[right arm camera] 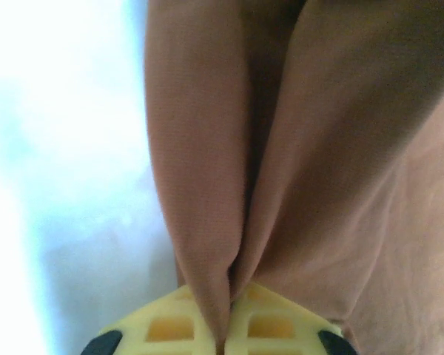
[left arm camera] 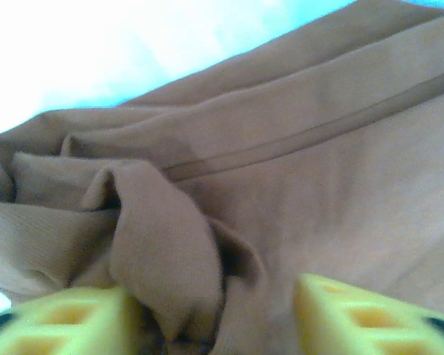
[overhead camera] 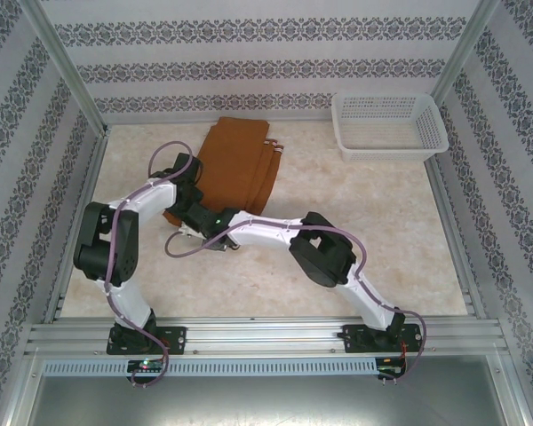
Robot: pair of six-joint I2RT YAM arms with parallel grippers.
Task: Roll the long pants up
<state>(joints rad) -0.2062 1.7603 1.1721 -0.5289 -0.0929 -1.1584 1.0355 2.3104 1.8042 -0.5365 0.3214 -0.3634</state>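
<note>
At the long pants' (overhead camera: 238, 169) near end, the right gripper (right arm camera: 226, 318) pinches a fold (right arm camera: 207, 185) while the left gripper (left arm camera: 207, 296) gapes around another, likely needing to clamp before rolling.

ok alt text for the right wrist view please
The yellow right gripper at the bottom edge is shut on a fold of the rust-brown long pants, which spread upward and to the right. The pale, blurred table lies to the left.

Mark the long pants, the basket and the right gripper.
long pants (overhead camera: 240, 164): top external view, middle of the folded fabric.
basket (overhead camera: 391, 150): top external view, near wall.
right gripper (right arm camera: 228, 319): right wrist view, between its shut fingers.
</note>
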